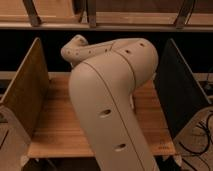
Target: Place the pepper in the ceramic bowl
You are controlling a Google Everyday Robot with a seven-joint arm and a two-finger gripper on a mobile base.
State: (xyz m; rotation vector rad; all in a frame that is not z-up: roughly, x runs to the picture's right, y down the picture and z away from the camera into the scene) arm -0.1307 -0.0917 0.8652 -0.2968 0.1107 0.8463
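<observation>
My cream-coloured arm fills the middle of the camera view and bends back over the wooden table. The gripper is hidden behind the arm and does not show. The pepper and the orange-red ceramic bowl are both out of view, either hidden by the arm or outside the frame.
A light wooden side panel stands at the table's left edge and a dark panel at its right. A wooden shelf rail runs across the back. Cables lie on the floor at the right.
</observation>
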